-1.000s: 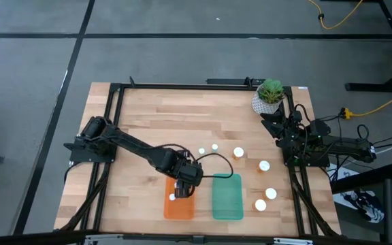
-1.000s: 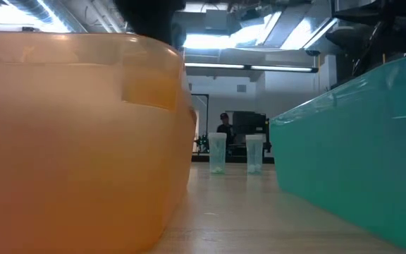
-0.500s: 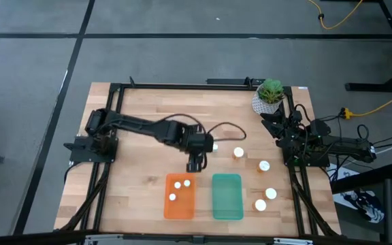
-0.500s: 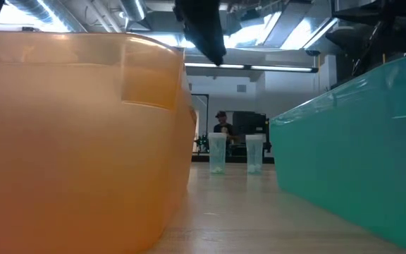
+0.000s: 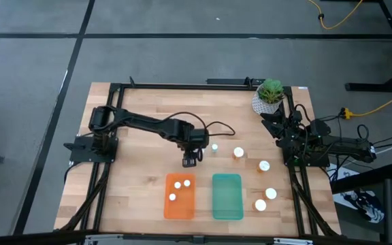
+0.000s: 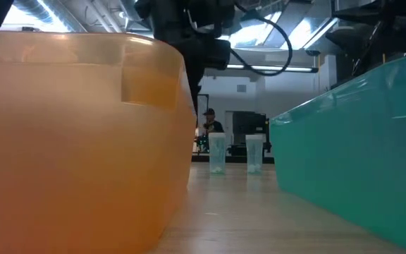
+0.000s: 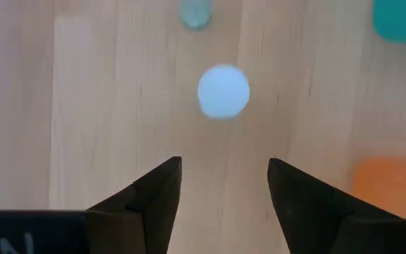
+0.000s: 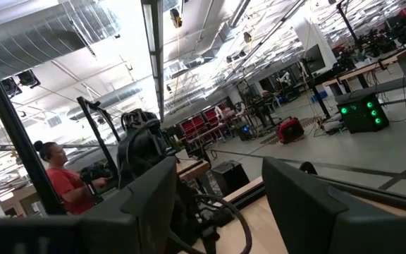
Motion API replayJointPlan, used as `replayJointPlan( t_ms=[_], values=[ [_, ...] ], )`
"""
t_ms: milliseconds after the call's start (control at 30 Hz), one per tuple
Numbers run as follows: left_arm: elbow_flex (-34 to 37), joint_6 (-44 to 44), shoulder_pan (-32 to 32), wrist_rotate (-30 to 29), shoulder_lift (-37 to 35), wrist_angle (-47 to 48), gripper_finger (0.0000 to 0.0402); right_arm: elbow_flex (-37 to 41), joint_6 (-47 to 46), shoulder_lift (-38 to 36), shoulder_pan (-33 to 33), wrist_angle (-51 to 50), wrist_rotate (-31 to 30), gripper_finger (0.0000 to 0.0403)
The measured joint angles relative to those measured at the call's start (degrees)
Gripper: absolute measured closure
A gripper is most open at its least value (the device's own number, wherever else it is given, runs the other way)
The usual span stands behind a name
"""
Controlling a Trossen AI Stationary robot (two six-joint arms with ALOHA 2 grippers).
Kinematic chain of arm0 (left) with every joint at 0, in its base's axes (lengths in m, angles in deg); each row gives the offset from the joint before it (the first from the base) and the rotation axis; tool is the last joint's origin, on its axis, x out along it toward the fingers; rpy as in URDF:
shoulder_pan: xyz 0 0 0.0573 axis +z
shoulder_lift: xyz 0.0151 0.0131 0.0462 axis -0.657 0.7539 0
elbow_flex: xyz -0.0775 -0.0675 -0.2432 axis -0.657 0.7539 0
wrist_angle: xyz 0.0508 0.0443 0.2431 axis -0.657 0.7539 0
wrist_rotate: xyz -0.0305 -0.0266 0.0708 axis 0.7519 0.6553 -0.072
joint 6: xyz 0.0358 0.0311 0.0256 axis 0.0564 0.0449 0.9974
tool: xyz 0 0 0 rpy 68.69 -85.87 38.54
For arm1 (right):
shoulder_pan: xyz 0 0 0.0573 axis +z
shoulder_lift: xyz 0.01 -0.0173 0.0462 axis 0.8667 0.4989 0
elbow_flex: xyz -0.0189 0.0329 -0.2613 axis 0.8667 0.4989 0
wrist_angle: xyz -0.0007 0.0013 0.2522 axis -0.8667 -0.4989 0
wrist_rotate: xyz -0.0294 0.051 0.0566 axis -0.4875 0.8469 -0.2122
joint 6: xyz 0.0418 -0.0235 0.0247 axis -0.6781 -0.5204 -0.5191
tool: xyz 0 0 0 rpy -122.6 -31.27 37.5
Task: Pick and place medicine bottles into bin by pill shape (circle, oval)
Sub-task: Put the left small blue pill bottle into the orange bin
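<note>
Left gripper (image 5: pixel 190 161) jaws spread above blurred tiny bottle (image 7: pixel 223 92), right gripper (image 8: pixel 213 204) jaws spread.

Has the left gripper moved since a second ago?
Yes. In the high view the left gripper was over the orange bin a second ago; now it hangs open beyond the bin's far edge, above bare table near a tiny bottle.
</note>
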Motion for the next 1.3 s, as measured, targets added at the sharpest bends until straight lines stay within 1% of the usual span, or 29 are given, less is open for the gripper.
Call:
replayJointPlan(
  t_ms=[233,367,533,800,1033,1300],
  values=[
    [5.29,-0.1,-0.95,-0.63,-0.1,-10.52,0.0198,0.0,-0.03,0.01,0.0,0.0,0.0,0.019],
    [7.51,-0.44,-0.86,-0.9,0.0,-13.52,0.0198,0.0,-1.55,0.0,0.0,0.0,0.0,0.019],
    [7.41,0.37,-0.8,-3.45,-0.07,-14.24,0.0198,0.0,-1.51,0.0,0.0,0.0,0.0,0.019],
    [7.38,1.44,-0.56,-3.59,0.37,-18.88,0.0198,0.0,-1.25,0.0,0.0,-0.02,0.0,0.019],
    [7.41,1.42,-0.56,-3.26,3.02,-20.63,0.0198,0.0,-1.18,0.02,0.02,-0.06,0.0,0.019],
    [7.38,1.44,-0.49,-3.65,3.06,-21.07,0.0198,-0.02,-1.22,0.02,0.02,0.13,0.0,0.019]
  ],
)
